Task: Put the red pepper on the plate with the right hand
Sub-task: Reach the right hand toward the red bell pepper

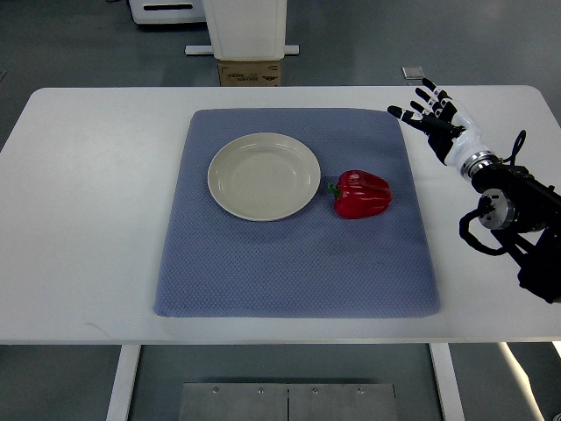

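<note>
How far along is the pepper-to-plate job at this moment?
Nothing is done yet: the red pepper lies on the blue mat, just right of the empty plate. In hand: the right hand is open above the table's right side, holding nothing. Left: reach, grasp, and set the pepper on the plate.

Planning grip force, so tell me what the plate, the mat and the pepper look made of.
Plate: probably glazed ceramic or melamine, cream with a soft sheen.
Mat: blue-grey woven fabric, matte, its dotted weave showing.
Pepper: glossy red skin with highlights and a green stem; real or plastic cannot be told.
</note>
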